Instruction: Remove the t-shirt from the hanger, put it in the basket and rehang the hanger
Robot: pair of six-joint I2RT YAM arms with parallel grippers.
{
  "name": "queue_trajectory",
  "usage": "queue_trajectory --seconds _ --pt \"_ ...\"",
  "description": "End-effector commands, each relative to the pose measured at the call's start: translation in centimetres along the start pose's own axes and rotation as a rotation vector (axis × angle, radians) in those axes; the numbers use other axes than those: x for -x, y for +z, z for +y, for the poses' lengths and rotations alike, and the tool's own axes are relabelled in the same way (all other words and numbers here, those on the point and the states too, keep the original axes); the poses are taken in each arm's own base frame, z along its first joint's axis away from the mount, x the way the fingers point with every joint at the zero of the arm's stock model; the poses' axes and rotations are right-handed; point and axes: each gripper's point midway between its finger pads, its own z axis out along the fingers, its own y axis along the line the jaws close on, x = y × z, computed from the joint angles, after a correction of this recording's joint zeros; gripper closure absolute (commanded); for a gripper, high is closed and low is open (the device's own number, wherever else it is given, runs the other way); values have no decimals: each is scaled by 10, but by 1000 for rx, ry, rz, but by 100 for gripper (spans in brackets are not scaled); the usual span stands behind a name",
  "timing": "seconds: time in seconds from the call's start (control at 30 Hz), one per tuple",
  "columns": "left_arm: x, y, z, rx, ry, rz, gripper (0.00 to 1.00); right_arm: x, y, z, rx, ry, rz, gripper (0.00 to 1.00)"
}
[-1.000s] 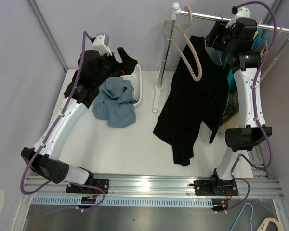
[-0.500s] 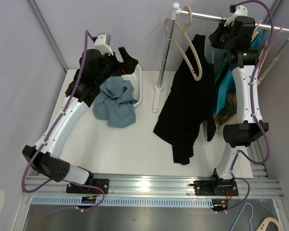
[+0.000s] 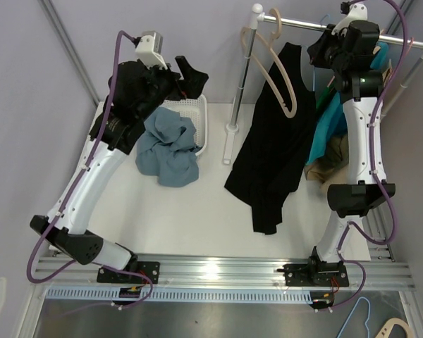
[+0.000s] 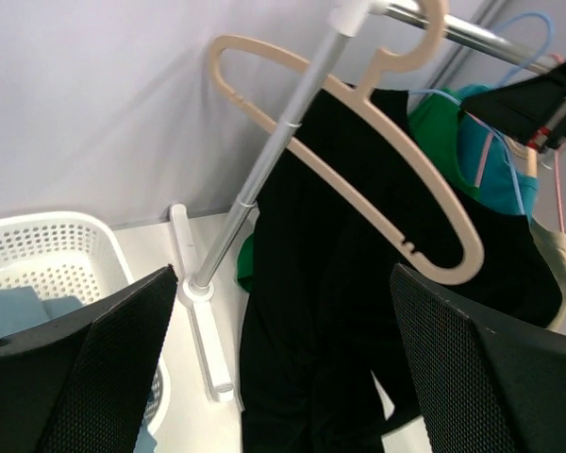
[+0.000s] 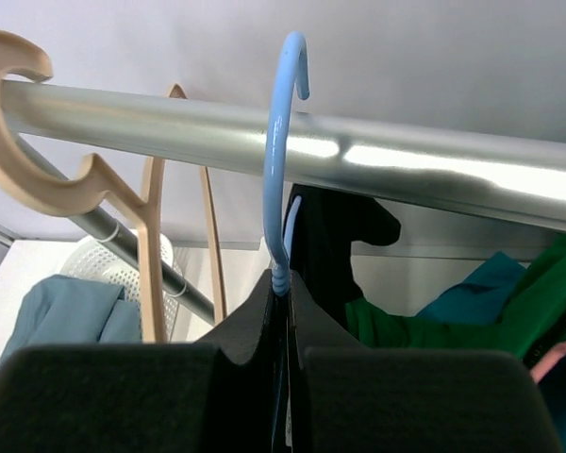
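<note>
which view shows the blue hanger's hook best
Right wrist: the blue hanger's hook is close and sharp, crossing the rail, with the right pincer shut on its neck. Left wrist shows only a small blue loop at top right; top external barely shows it behind the right arm.

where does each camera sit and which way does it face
Top external: above and behind the arms, looking down on the table; the left arm and right arm show from base to wrist.
Left wrist: high beside the basket, facing across at the rack; its open jaws frame the beige hanger and black t-shirt.
Right wrist: just under the rail, facing across and slightly down; its jaws are shut on the blue hanger.
Shared: both wrist views show the rail, beige hanger and black t-shirt.
</note>
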Motion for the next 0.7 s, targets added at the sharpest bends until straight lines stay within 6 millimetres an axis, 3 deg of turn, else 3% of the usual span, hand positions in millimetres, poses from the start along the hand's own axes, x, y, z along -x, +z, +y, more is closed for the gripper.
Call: queue_trajectory --seconds 0.0,0.03,0.07,0.1,0.17,0.2,0.33,0.4,0.43,0.5,0.53,0.63,0.67 --pt "23 -17 -30 -56 76 -66 1 75 -60 23 37 -12 -201 100" --pt "22 -22 -45 -89 112 -72 1 73 -68 22 22 -5 -188 100" --pt "23 -28 -46 -77 134 -86 0 60 -66 20 11 1 -153 100" --pt "23 -31 -47 -61 174 -99 1 68 -90 29 17 -3 -179 100" --pt "20 -40 -67 -101 201 -117 1 68 -105 28 -38 -6 -209 100" --pt "21 -49 -71 -105 226 -133 0 57 -121 30 -63 -7 -204 100" --pt "10 -76 -98 -158 251 -158 0 44 -157 21 -139 26 -231 100" --pt "-1 -94 -123 -231 243 -133 1 33 -168 9 -214 63 -213 100" --pt "-17 -107 -141 -297 246 -110 1 21 -176 6 -242 72 -186 100" --pt "-23 -123 -162 -367 267 -126 1 7 -181 -11 -344 111 -171 100" --pt "-48 -136 -179 -432 281 -89 1 -1 -184 -16 -376 126 -155 100" --pt "-74 -151 -198 -501 301 -83 1 -10 -195 -20 -416 197 -154 100" --pt "-95 -163 -207 -550 307 -65 0 -15 -197 -15 -402 203 -144 100"
